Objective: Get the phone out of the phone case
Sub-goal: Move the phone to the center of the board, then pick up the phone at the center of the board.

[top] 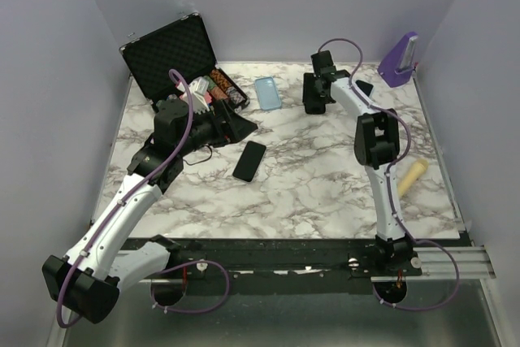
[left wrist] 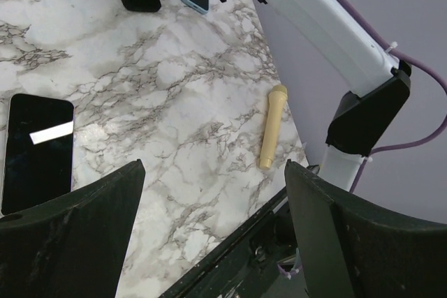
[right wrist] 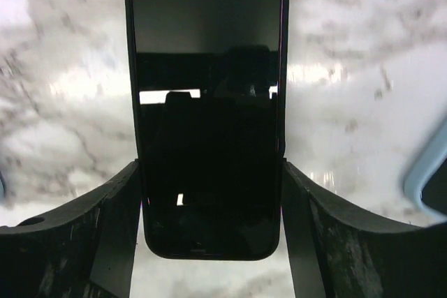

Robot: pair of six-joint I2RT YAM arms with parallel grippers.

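Right wrist view shows the right gripper (right wrist: 209,172) straddling the cased phone (right wrist: 206,47), contact unclear, left gripper (left wrist: 213,172) open and empty; uneven closing could spin the phone away.

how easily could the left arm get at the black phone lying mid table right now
Probably yes: the black phone lies flat on the marble table beside the open left gripper, with nothing on top of it or between them.
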